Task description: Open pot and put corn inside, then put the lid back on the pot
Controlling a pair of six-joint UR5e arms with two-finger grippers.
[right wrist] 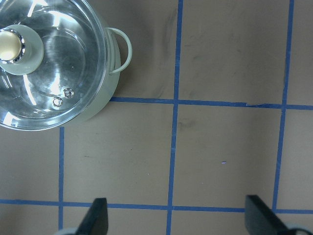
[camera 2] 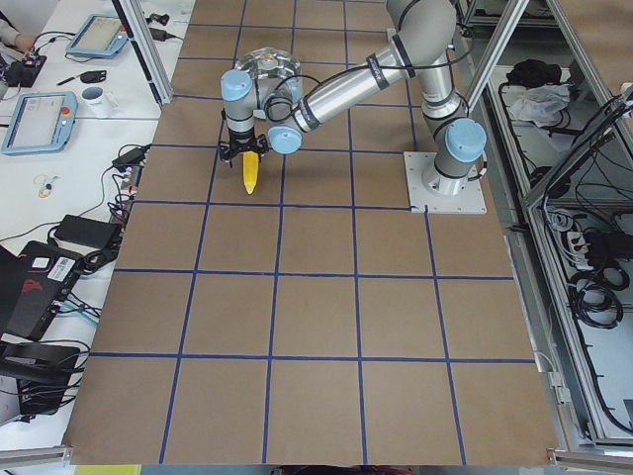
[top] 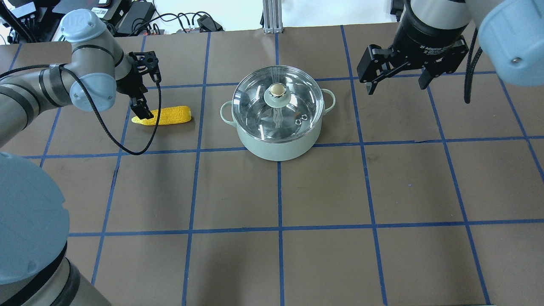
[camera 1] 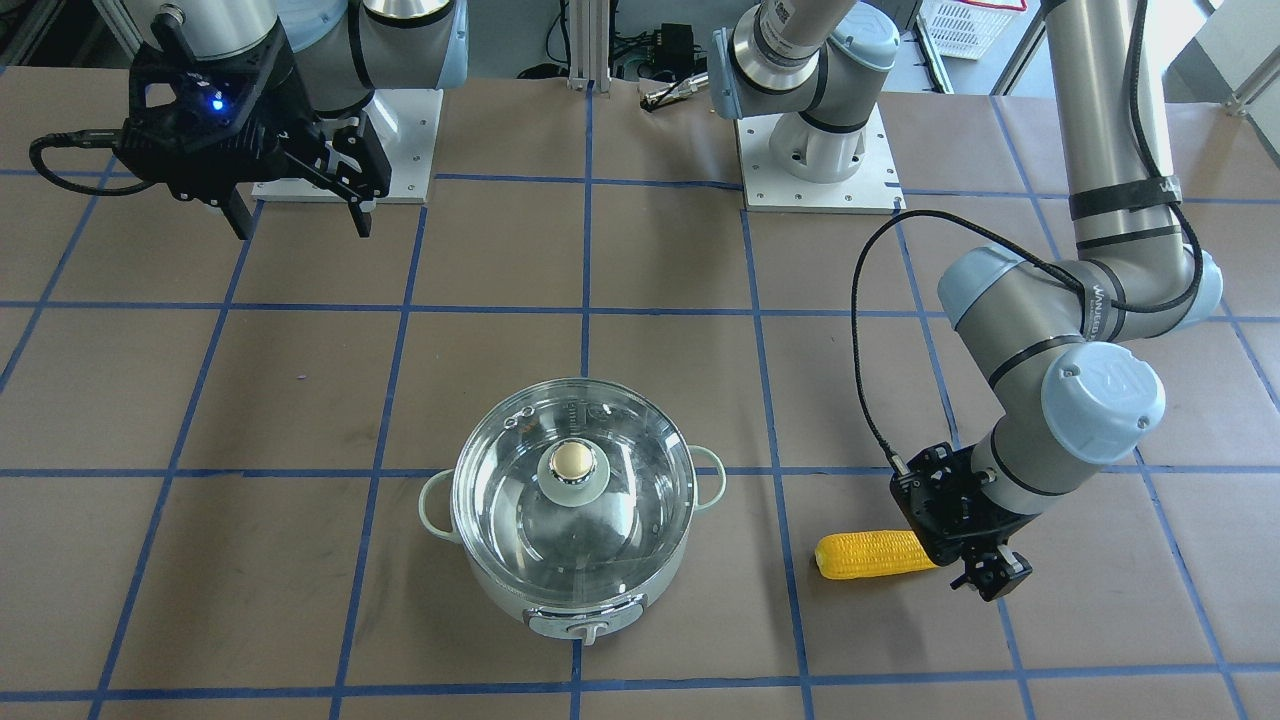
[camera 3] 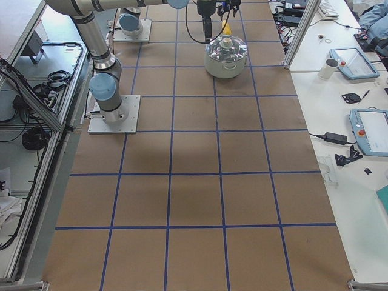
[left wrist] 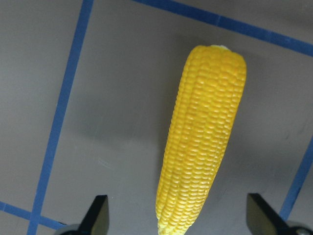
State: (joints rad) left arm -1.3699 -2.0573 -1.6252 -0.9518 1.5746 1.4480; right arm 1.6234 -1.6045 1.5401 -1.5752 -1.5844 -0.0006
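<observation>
Yellow corn lies on the table, its pointed end below the fingers of the wide-open left gripper, ungripped. Mid-table stands the pot, lid on. The right gripper hangs spread and empty.

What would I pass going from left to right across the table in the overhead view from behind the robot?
corn → pot with the lid on it → right pincer, open
</observation>
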